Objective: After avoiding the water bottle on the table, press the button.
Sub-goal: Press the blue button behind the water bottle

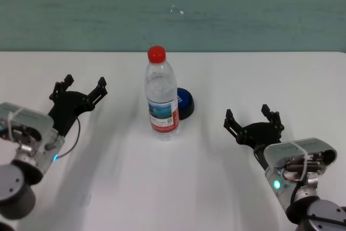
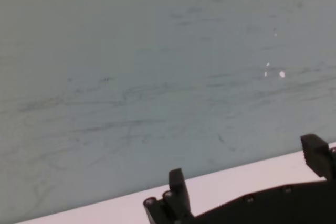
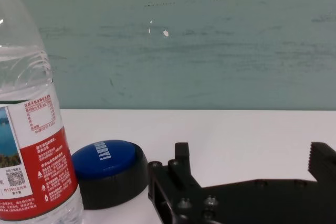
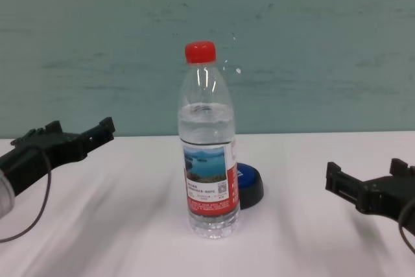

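Observation:
The water bottle (image 1: 161, 98) stands upright near the middle of the white table (image 1: 162, 187), red cap on top; it also shows in the chest view (image 4: 207, 154) and the right wrist view (image 3: 29, 145). Just behind it to the right sits the blue button (image 1: 185, 102) on its black ring, half hidden by the water bottle (image 4: 248, 183) and plain in the right wrist view (image 3: 107, 169). My right gripper (image 1: 254, 118) hovers open to the right of both, nothing between its fingers. My left gripper (image 1: 78, 89) is open at the far left, well away from the bottle.
A teal wall (image 1: 173, 9) runs behind the table's far edge. Bare tabletop (image 4: 117, 238) lies between each gripper and the bottle, and in front of the bottle.

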Robot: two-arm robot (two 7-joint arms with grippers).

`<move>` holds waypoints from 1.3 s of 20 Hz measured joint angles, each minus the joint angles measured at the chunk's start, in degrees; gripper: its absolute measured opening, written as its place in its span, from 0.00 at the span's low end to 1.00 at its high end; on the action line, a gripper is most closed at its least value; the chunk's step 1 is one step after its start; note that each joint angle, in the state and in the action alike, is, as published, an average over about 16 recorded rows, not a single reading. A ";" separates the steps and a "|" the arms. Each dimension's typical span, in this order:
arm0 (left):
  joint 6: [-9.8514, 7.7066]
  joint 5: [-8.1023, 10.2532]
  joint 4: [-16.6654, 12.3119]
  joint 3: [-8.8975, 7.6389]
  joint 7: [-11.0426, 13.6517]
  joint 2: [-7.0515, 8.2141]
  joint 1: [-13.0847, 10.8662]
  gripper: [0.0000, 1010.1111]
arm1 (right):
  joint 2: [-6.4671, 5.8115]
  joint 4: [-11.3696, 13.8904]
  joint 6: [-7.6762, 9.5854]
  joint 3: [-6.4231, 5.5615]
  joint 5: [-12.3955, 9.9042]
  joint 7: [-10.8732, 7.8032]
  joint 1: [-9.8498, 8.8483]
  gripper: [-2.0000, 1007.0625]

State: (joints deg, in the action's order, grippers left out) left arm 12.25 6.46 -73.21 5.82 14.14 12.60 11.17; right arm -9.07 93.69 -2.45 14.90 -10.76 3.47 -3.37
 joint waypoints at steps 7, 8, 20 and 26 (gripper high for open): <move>-0.99 1.24 -5.62 -0.78 0.24 0.77 -4.73 1.00 | 0.00 0.00 0.00 0.00 0.00 0.00 0.00 1.00; -1.11 1.40 -6.38 -0.85 0.28 0.87 -5.36 1.00 | 0.00 0.00 0.00 0.00 0.00 0.00 0.00 1.00; -2.11 2.70 -12.64 -0.71 0.71 1.59 -10.60 1.00 | 0.00 0.00 0.00 0.00 0.00 0.00 0.00 1.00; -2.31 3.01 -14.61 0.03 0.96 1.75 -12.20 1.00 | 0.00 0.00 0.00 0.00 0.00 0.00 0.00 1.00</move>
State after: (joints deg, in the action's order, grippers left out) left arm 9.95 9.46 -87.82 5.85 15.11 14.35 -1.03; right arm -9.07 93.69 -2.44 14.90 -10.76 3.47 -3.37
